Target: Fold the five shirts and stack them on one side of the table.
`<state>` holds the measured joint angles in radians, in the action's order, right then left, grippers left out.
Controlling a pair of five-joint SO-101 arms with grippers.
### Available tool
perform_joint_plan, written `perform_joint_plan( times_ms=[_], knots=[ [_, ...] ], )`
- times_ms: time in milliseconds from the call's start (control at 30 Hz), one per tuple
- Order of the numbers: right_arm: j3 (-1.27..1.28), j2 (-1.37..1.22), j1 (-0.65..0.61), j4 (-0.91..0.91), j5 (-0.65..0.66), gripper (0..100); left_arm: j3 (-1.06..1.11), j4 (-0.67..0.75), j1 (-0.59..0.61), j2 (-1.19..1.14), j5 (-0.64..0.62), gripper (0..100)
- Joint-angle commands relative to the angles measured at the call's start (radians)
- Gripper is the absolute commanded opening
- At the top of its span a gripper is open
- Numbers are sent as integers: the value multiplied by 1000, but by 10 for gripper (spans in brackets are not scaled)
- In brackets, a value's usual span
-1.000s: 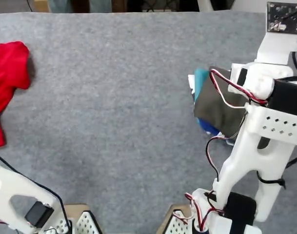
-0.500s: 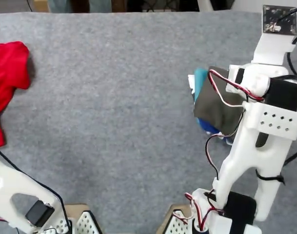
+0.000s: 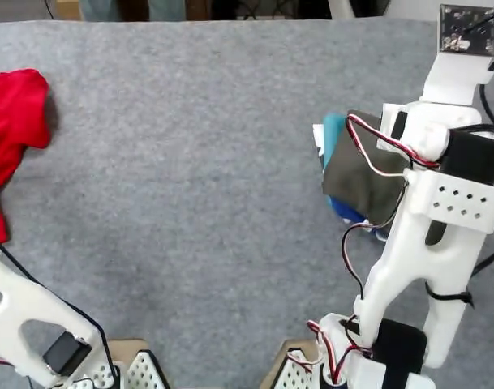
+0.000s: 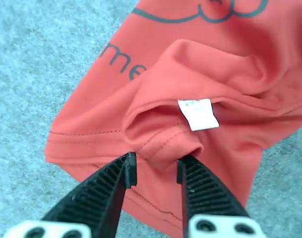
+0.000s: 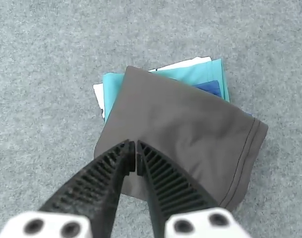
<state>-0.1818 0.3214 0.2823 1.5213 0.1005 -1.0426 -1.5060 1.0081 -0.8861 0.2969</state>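
Across the grey worktop [image 3: 190, 162] I see two trouble spots, well apart. At the far left the red shirt [image 3: 11, 113] lies crumpled and runs out past the left side of the high view, so I judge it the one yet to be folded. At the right sits the stack [image 3: 352, 174] of folded shirts, with the grey shirt [image 5: 185, 144] on top, askew over the teal shirt [image 5: 165, 79] beneath. The left claw [image 4: 155, 166] has its jaws parted either side of a bump in the red shirt's neckline [image 4: 160, 144]. If I close there I would likely pinch only that thick rolled hem. Lifting by it could leave the body bunched and twisted instead of flat, or let it slip out. The right claw [image 5: 135, 148] is closed on nothing, over the grey shirt close to one of its edges, and I cannot tell whether it touches. If it does, any sideways pull could drag the top layer and skew the stack more. Smallest worry: the white label [image 4: 198, 114] just beyond the bump could snag a jaw.
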Motion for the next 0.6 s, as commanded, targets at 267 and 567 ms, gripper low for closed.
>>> perform_joint_plan(
  times_ms=[267, 567],
  knots=[
    [-1, 28, 6, -46, -3, 21, -143, -170, -47, 29, 52, 163],
    [-1, 28, 6, -44, -3, 21, -171, -247, -16, 28, 81, 163]
  ],
)
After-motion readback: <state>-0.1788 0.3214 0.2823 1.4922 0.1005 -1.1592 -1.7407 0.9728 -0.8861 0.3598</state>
